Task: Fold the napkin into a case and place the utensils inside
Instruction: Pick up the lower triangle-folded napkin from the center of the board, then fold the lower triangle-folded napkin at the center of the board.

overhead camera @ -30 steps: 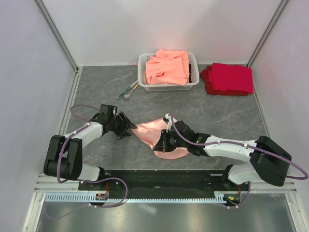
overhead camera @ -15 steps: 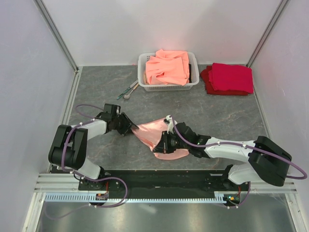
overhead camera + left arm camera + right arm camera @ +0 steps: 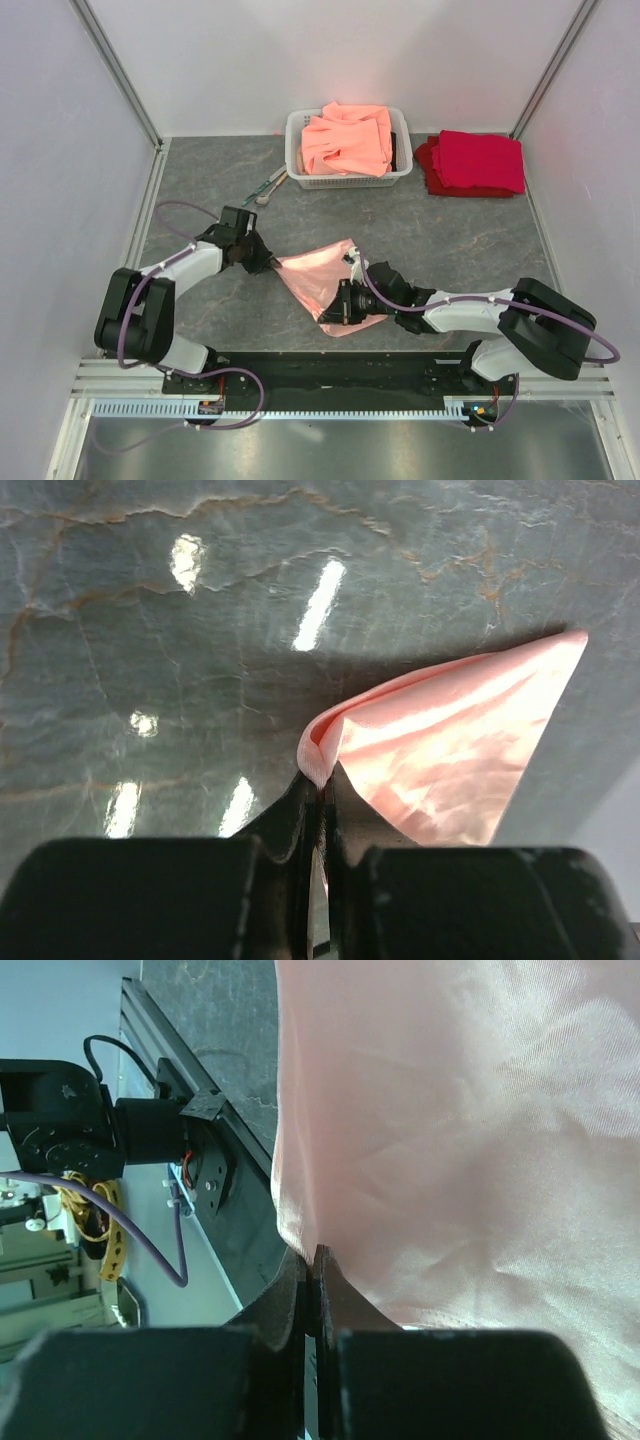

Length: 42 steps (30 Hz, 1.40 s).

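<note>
satin-sheened cloth on a polished, stone-look worktop

the napkin [image 3: 318,283] is seen as thin pale-pink cloth with a soft satin sheen, smooth overall but creased into fine wrinkles. the worktop [image 3: 150,630] is finished in a grey, veined, stone-like surface, polished enough that lamp glare is mirrored in it. the left fingers [image 3: 290,820] and the right fingers [image 3: 340,1300] are formed of black, matt, plastic-looking material. the basket [image 3: 345,181] is moulded in white slotted plastic; the orange cloths [image 3: 347,138] heaped in it and the red cloths [image 3: 478,162] beside it are shown as duller, matt fabric. among the utensils [image 3: 268,188] a silvery metal spoon is made out, with teal handles whose material cannot be told.
</note>
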### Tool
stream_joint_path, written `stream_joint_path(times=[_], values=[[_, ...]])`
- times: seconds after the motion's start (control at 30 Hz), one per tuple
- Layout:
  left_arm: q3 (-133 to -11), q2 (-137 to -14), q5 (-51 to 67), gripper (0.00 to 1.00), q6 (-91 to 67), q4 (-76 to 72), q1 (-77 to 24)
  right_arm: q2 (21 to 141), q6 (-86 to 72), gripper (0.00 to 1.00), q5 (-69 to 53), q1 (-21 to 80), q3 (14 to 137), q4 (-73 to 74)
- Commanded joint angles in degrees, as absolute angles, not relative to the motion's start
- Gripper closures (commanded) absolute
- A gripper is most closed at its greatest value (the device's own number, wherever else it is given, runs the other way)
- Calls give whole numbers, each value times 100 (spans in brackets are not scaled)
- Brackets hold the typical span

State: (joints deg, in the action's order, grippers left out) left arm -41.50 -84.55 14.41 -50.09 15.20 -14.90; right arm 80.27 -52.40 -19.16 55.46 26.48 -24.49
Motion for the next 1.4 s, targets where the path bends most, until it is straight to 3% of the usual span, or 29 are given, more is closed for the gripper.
stream_joint_path(times=[0.0,0.17,0.27,0.47,0.6,0.8,0.97,1.1,1.13,1.37], values=[[-4965,-7989,-622,98,-4561,2389,-2194,8288,-5440,100,-2522,5581,2365,-3155],[-5798,-8515,-1931,98,-4685,3311,-2865,8552,-5774,100,-2698,5590,2005,-3884],[-6273,-9087,-2082,98,-4737,3594,-2935,8552,-5906,100,-2716,5590,1794,-4069],[-6696,-9667,-2066,98,-4686,3657,-2971,8481,-5705,100,-2716,5774,1818,-3719],[-6531,-9747,-1574,98,-4535,3323,-2962,8630,-5107,100,-2181,6213,2442,-2498],[-6398,-9677,-1555,98,-4439,3129,-2988,8833,-5572,100,-2408,6240,2250,-3331],[-6267,-9510,-1512,98,-4272,2972,-2988,9026,-5257,99,-2294,6240,2382,-2813],[-6004,-9466,-1178,98,-4219,2734,-2988,9105,-5133,86,-2153,6249,2522,-2462],[-5820,-9431,-1160,98,-4219,2655,-2988,9114,-5124,78,-2171,6249,2540,-2444],[-5449,-9194,-1099,98,-4131,2382,-2988,8703,-4843,50,-2013,6249,3022,-1646]])
